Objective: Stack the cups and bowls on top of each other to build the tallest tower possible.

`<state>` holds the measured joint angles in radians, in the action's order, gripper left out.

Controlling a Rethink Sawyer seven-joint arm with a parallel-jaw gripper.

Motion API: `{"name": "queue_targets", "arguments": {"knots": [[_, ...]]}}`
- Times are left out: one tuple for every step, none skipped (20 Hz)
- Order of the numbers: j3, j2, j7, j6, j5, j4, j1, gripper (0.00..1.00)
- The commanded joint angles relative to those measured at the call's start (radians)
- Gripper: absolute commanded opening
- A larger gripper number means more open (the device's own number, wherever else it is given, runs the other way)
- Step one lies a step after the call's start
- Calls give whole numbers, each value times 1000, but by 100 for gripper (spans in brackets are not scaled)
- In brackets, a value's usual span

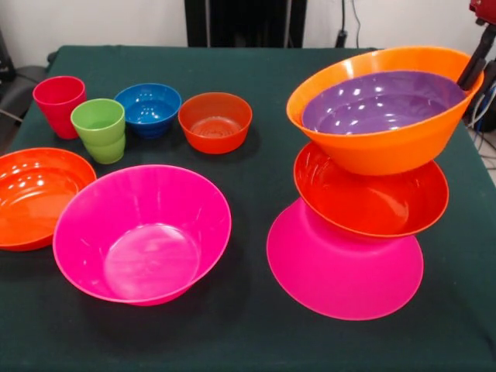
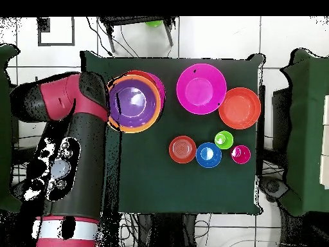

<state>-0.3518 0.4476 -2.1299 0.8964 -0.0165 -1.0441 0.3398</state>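
Am holding up orange bowl [image 1: 387, 147] by right rim, top right in front view; only dark finger visible, so cannot tell opening width. Tower [image 1: 364, 194] sitting directly under me: upturned pink bowl [image 1: 341, 271] as base, red-orange bowl [image 1: 372, 205] on top; orange bowl, purple bowl [image 1: 380, 105] nested inside, held above it. Am judging next pieces all lying away across surface [image 1: 256, 333]: big pink bowl [image 1: 139, 232], shallow red-orange bowl [image 1: 35, 194], small red-orange bowl [image 1: 215, 122], blue bowl [image 1: 149, 108], green cup [image 1: 99, 130], red cup [image 1: 58, 105]. Am seeing no readable labels or writing.
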Motion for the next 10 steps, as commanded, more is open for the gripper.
{"name": "queue_targets", "arguments": {"knots": [[65, -21, 47, -12, -76, 75, -22, 0], [67, -26, 52, -11, -77, 84, -26, 0], [69, -28, 55, -15, -77, 85, -28, 0], [71, -30, 57, -19, -77, 86, -30, 0], [72, -30, 60, -21, -77, 84, -31, 0], [71, -35, 62, -17, -76, 93, -32, 0], [73, -37, 62, -18, -74, 96, -33, 0], [75, -39, 63, -18, -73, 99, -34, 0], [76, -38, 61, -25, -71, 95, -34, 0], [76, -42, 60, -24, -71, 101, -35, 0]]}}
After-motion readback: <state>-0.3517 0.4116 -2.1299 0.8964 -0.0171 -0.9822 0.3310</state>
